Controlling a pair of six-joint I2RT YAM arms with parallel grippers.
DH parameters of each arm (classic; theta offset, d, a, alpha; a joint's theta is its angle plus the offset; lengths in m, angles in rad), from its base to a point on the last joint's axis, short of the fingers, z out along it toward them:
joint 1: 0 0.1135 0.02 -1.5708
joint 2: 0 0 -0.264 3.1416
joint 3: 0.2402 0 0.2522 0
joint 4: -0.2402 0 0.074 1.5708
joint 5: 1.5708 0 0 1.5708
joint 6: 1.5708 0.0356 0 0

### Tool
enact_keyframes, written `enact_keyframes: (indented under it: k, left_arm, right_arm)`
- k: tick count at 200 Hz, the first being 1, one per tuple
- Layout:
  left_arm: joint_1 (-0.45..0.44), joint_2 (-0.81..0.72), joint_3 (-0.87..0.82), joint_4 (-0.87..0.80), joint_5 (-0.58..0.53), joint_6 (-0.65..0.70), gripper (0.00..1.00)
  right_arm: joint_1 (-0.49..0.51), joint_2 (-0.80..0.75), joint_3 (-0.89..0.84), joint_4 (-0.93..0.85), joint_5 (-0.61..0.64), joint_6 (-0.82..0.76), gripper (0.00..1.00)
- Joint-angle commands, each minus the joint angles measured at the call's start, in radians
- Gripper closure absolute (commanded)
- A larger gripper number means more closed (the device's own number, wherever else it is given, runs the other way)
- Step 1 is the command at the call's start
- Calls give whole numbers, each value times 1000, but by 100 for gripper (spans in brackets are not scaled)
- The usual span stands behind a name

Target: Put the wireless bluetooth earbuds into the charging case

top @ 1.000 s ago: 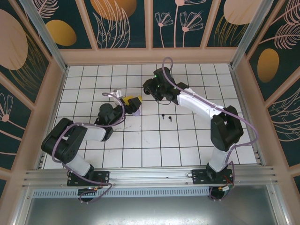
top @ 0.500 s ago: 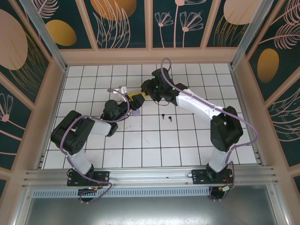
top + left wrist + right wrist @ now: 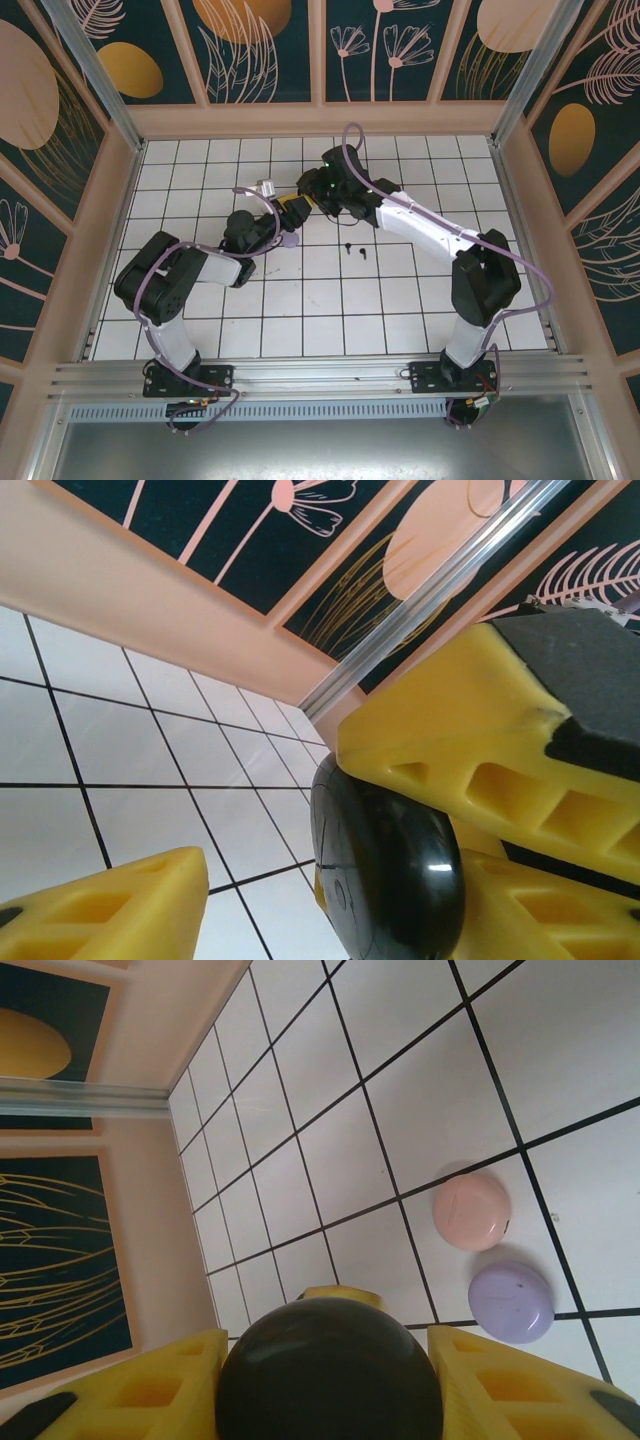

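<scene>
My right gripper [image 3: 325, 1365] is shut on a round black charging case [image 3: 330, 1370], held above the tiles at the back middle. My left gripper [image 3: 320, 910] has come up to the same black case [image 3: 390, 870]. Its jaws straddle the case, and a gap shows between the lower-left finger [image 3: 100, 910] and the case. In the top view the two grippers, left [image 3: 291, 207] and right [image 3: 308, 197], meet tip to tip. Two tiny black earbuds [image 3: 352, 250] lie on the tiles just right of centre. A lilac case [image 3: 511, 1302] and a pink case [image 3: 472, 1212] lie shut below.
The lilac case [image 3: 290, 240] sits close under the left arm's wrist. The pink wooden wall [image 3: 320, 120] runs along the back, with side walls left and right. White tiles spread open towards the near edge [image 3: 330, 320].
The left arm swung up and right to the right gripper, and its jaws narrowed around the black case. The right gripper kept its hold and barely moved.
</scene>
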Motion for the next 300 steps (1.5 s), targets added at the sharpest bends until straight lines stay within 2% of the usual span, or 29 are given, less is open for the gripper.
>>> enact_keyframes:
  k: [1,72,102,145,199,224,242,261,300]
  left_arm:
    - [-6,24,20,70,4,-13,42]
    - [-6,27,14,110,-20,-24,52]
    - [-6,29,14,112,-19,-21,67]
    - [-6,31,9,121,-16,-27,70]
    - [-6,30,1,135,-4,-37,85]
    - [-6,26,3,133,-1,-41,92]
    - [-7,27,7,130,5,-48,95]
    - [-6,26,9,127,10,-54,96]
    - [-6,14,4,114,34,-59,97]
  right_arm:
    - [10,-44,5,28,-7,18,69]
    - [15,-49,-1,23,-4,18,69]
    - [16,-50,-4,26,-4,20,69]
    - [15,-51,-6,35,-1,24,69]
    - [15,-44,4,43,2,27,68]
    - [13,-44,13,40,7,29,57]
    - [6,-52,18,44,17,32,40]
    - [-15,-83,-2,82,34,42,28]
    - [-77,-188,-96,178,46,32,22]
